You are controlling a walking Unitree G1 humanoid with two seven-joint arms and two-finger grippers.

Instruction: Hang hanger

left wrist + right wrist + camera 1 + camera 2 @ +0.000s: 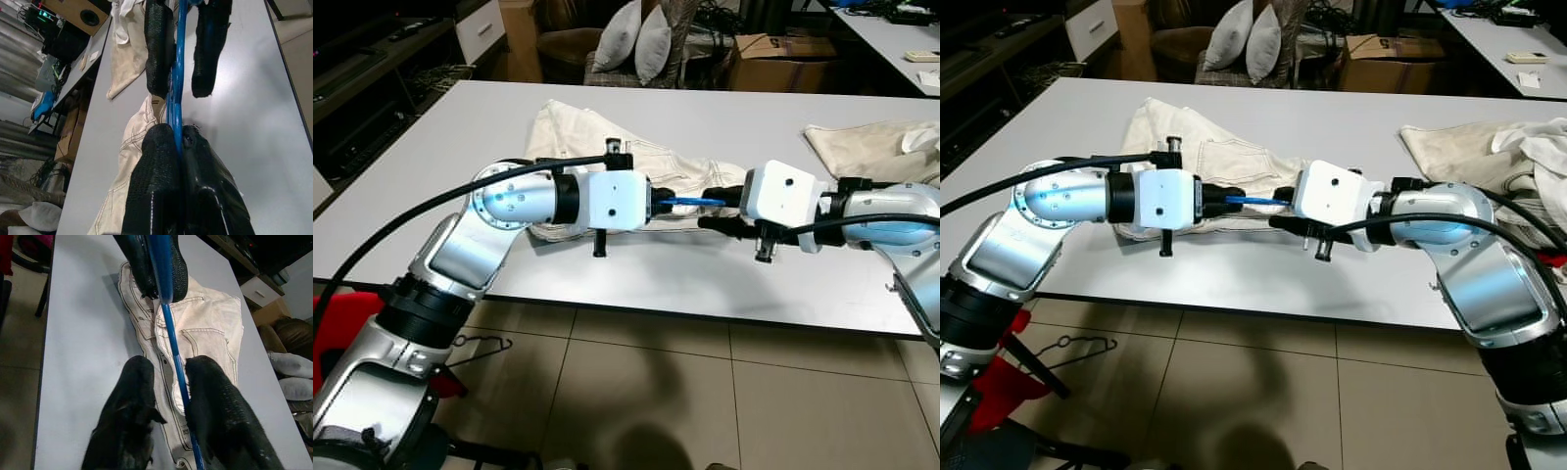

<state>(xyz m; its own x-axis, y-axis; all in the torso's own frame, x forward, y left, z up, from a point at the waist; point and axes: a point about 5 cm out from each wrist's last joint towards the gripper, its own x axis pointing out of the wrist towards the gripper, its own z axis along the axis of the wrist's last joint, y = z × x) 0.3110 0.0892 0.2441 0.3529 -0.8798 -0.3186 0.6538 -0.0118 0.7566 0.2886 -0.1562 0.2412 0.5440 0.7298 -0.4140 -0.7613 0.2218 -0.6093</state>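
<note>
Blue hanger passing between two pincers above the bench edge.

The left pincer (656,204) is clamped tight on the blue hanger (688,201), held over the cream trousers (656,162) on the white bench (460,127). The right pincer (717,209) straddles the same bar, fingers (215,396) narrow but seemingly not yet closed. This looks like a handover step: next, one pincer must grip before the other releases.

You won't find any readable text, label, brand or number in these views. The cardboard box (781,61) beyond the worktop's (607,264) far edge carries dark markings too small to read.
</note>
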